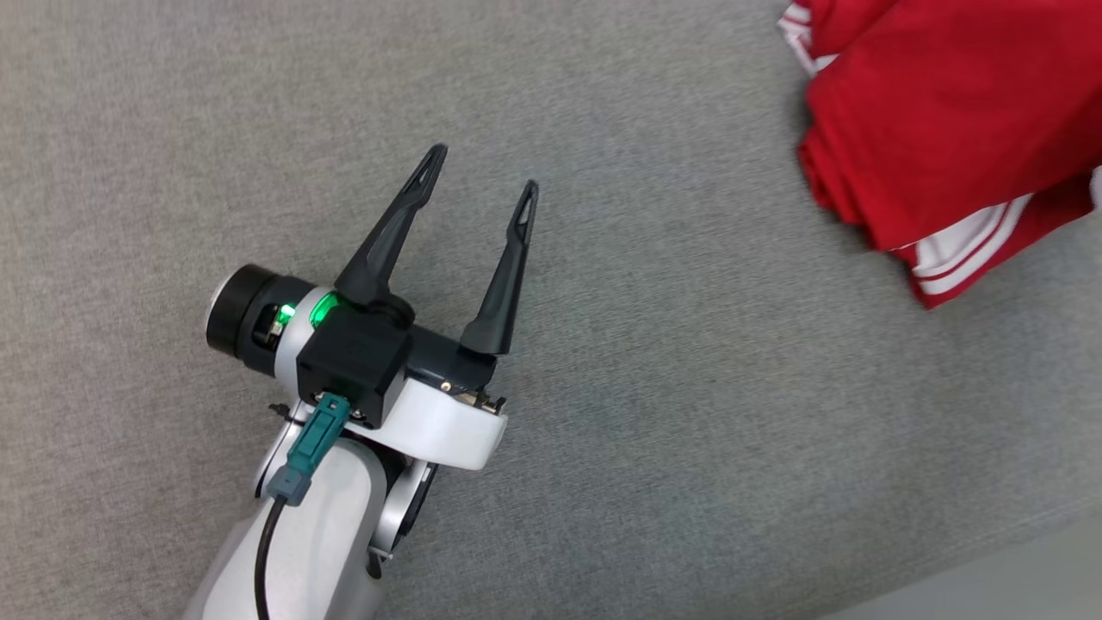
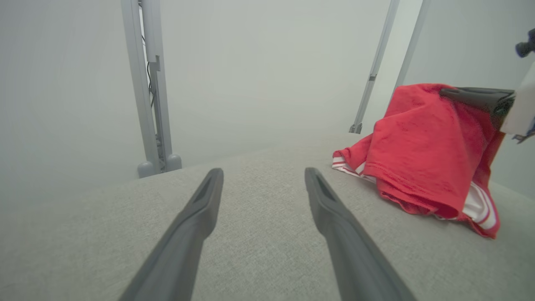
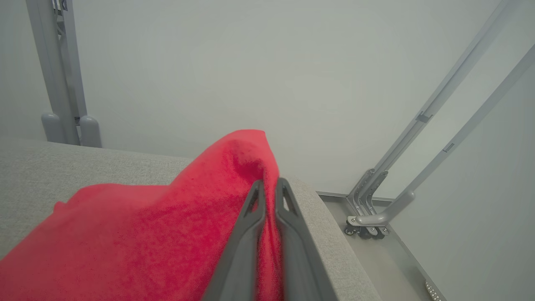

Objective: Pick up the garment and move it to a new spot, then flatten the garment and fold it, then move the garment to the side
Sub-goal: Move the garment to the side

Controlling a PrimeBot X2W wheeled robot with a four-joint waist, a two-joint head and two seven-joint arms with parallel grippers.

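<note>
Closest up in the head view is the left gripper (image 1: 485, 176), well off to the left of the red garment (image 1: 938, 120) and lower in the picture. Its two dark fingers are spread wide with nothing between them, just the grey cloth surface (image 1: 689, 387) showing through. You can see a green light (image 1: 323, 308) glowing on the wrist and a teal plug (image 1: 310, 448) with a black cable behind it. The red garment is bunched up in the top right corner, with white stripes along its lower hem, and part of it runs out of frame.

Left wrist view next: same wide-apart fingers low over the grey cloth surface, not touching anything. The red garment is off to the right of them, pulled up into a tent shape with its striped hem lying on the surface. At the peak of the red garment is the right gripper (image 2: 449, 93), coming in from the right. Pale metal posts (image 2: 146, 83) stand behind, against a plain wall.

Right wrist view: the fingers are pinched nearly together, clamped on a fold of the red garment, which rises to a peak just past the tips and drapes down to the left. Right of the red garment, the surface edge drops off to a floor where slanted frame legs end in small casters (image 3: 363, 230).
</note>
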